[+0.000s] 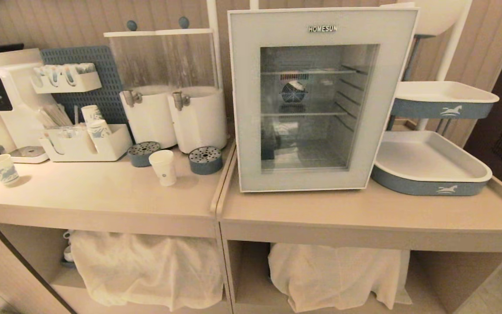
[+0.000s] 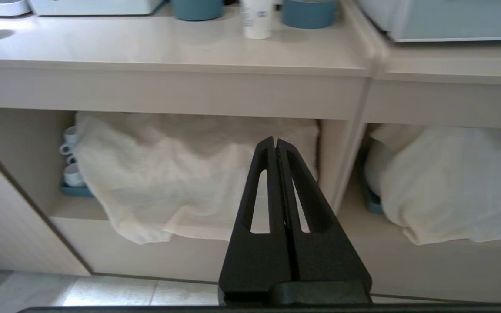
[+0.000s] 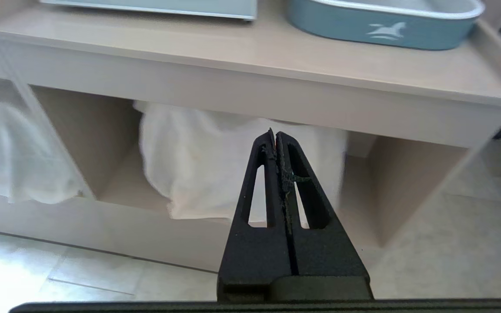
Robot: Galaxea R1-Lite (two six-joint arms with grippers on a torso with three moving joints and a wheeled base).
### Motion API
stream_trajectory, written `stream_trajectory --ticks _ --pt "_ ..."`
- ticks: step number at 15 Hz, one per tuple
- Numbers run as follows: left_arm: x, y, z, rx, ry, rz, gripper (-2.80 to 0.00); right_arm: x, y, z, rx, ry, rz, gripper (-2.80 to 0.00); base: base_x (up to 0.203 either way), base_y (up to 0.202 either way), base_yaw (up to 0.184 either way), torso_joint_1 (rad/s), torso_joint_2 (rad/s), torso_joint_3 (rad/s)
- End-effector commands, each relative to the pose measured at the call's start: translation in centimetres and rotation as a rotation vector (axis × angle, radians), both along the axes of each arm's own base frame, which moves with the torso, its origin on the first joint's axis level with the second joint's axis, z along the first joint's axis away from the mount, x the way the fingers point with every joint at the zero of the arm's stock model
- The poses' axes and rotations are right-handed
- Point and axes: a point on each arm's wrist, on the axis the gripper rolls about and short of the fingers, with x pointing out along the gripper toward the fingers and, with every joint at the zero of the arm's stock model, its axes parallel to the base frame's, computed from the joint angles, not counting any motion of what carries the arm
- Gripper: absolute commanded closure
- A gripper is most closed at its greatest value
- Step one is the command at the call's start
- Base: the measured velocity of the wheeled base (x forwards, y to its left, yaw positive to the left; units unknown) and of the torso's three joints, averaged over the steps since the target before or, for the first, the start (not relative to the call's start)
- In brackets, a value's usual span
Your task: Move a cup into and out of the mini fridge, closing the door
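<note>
The mini fridge (image 1: 305,107) stands on the right counter with its door (image 1: 246,109) shut. Through the glass I see bare wire shelves and a rear fan. The cup (image 1: 163,167), white with a small blue print, stands upright on the left counter just left of the fridge; the left wrist view catches its lower part (image 2: 257,19). Neither arm shows in the head view. My left gripper (image 2: 275,140) hangs low before the left cabinet opening, shut and empty. My right gripper (image 3: 275,132) hangs before the right opening, also shut and empty.
Another patterned cup (image 1: 2,169) sits at the far left. Two white dispensers (image 1: 174,117) with blue drip trays (image 1: 205,159), an organiser of stacked cups (image 1: 89,139) and a coffee machine (image 1: 2,100) line the back. Blue-white trays (image 1: 429,174) stand right of the fridge. White cloths (image 1: 146,266) fill the shelves below.
</note>
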Motion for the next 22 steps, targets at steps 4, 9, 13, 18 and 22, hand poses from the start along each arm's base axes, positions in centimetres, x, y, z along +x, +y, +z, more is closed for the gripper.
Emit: stream_trajectory --ticks 4,9,13,18,22 --pt "-0.02 0.0 0.0 0.0 -0.003 0.0 0.0 0.07 -0.07 -0.36 0.061 0.024 -0.04 0.0 0.0 0.195 -0.002 0.002 0.0 0.001" --pt "-0.02 0.0 0.0 0.0 -0.003 0.0 0.0 0.09 -0.14 -0.4 0.083 0.024 -0.072 0.0 0.0 0.189 0.001 0.002 0.0 0.002" --pt "-0.02 0.0 0.0 0.0 -0.003 0.0 0.0 0.1 -0.14 -0.39 0.086 0.023 -0.074 0.0 0.0 0.191 0.0 0.002 0.0 0.004" --pt "-0.02 0.0 0.0 0.0 -0.003 0.0 0.0 0.08 -0.14 -0.39 0.088 0.021 -0.076 0.0 0.0 0.191 -0.001 0.003 0.0 0.003" --pt "-0.02 0.0 0.0 -0.002 -0.003 0.002 0.0 0.1 -0.14 -0.39 0.088 0.023 -0.076 0.0 0.0 0.19 -0.001 0.0 0.0 0.005"
